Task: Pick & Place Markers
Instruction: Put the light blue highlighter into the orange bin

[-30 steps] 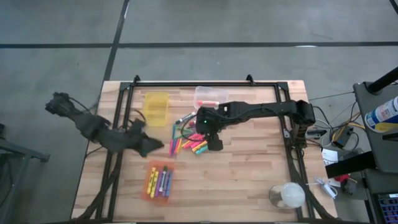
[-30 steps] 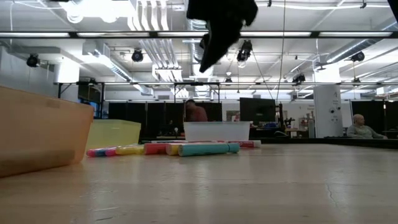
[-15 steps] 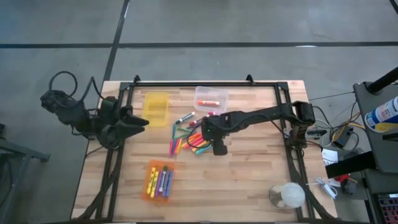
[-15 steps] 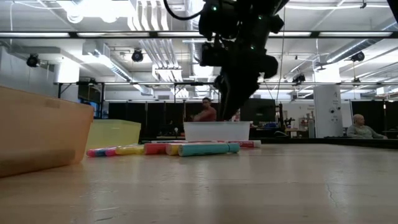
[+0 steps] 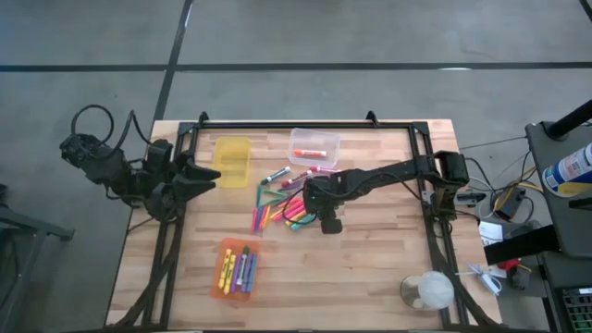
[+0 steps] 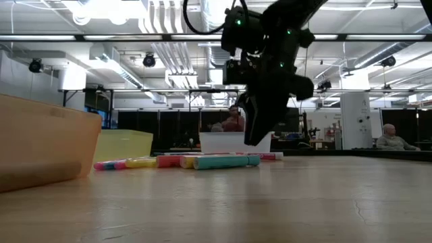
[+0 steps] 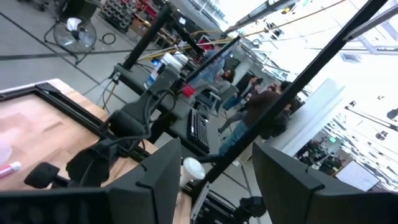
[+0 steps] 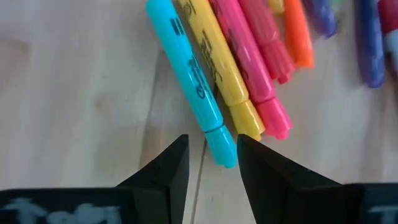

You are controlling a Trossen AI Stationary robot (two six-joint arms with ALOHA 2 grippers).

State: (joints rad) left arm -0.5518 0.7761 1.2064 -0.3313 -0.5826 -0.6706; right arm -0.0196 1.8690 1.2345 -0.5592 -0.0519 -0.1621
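Note:
A loose pile of bright markers (image 5: pixel 282 208) lies flat on the wooden table near its middle. My right gripper (image 8: pixel 209 143) hangs over the pile's near right side, pointing steeply down, open. Its fingertips stand on either side of the capped end of a cyan marker (image 8: pixel 193 81), the outermost one of the pile. In the low view the right gripper (image 6: pixel 253 138) is a little above the markers (image 6: pixel 219 162). My left gripper (image 5: pixel 205 176) is held level and open at the table's left edge, away from the markers, with nothing between its fingers.
An orange bin (image 5: pixel 236 268) holding several markers stands near the front left. A yellow bin (image 5: pixel 232 159) and a clear bin (image 5: pixel 314 146) with one red marker stand at the back. A clear round cup (image 5: pixel 427 291) sits at the front right corner. People show in the room behind.
My right gripper has come down toward the marker pile. My left arm has drawn back from over the table toward its left edge, rising and rolling its wrist, and has then kept still. The markers lie as before.

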